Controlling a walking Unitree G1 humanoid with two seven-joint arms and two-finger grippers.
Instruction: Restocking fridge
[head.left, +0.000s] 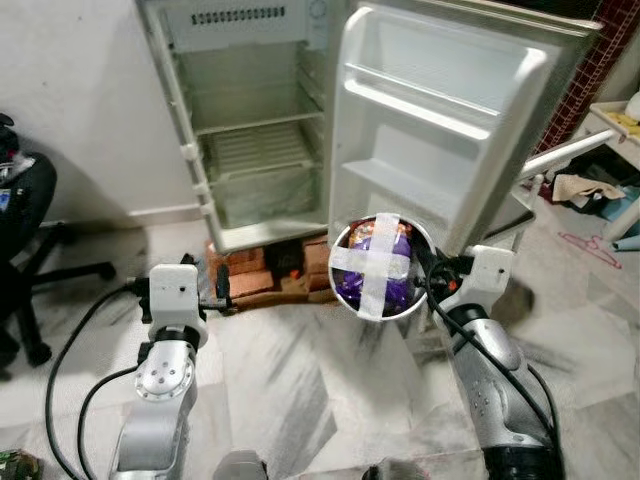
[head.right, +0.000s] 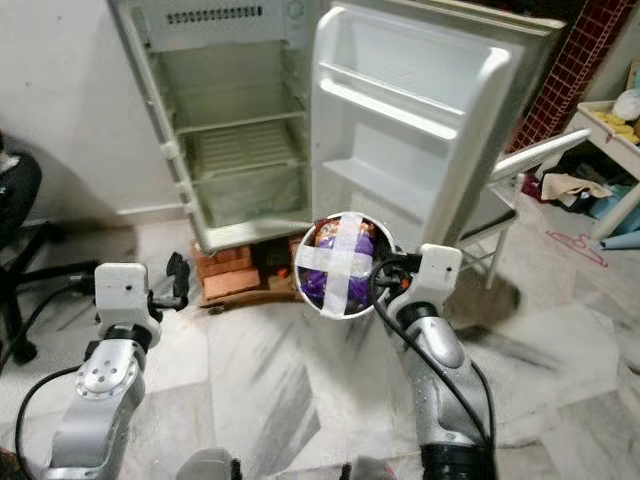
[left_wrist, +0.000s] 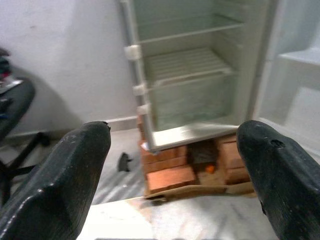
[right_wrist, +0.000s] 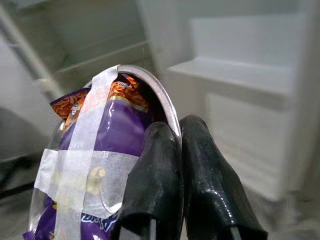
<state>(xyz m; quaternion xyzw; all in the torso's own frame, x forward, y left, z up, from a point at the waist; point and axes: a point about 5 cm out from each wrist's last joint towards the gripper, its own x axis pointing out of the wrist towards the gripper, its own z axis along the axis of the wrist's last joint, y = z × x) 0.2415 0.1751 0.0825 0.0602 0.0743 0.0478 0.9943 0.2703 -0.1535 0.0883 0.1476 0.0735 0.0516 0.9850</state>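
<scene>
Left eye view gave us marble floor (head.left: 300, 390) and the open fridge (head.left: 250, 130) on bricks (head.left: 255, 275), upper centre. Our right gripper (right_wrist: 180, 150) pinched the rim of the taped bowl (head.left: 380, 265) of purple snack packets at mid-frame; our left gripper (left_wrist: 175, 165) was spread, unladen.

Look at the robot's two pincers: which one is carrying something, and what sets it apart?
The right pincer, shut on the rim of a taped bowl of purple snack packets. The left pincer is open and empty.

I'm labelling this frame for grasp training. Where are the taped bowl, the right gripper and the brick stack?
taped bowl (head.left: 374, 265), left eye view, on the tape cross.
right gripper (right_wrist: 181, 165), right wrist view, between the fingertips at the rim.
brick stack (left_wrist: 167, 175), left wrist view, on a front brick.
</scene>
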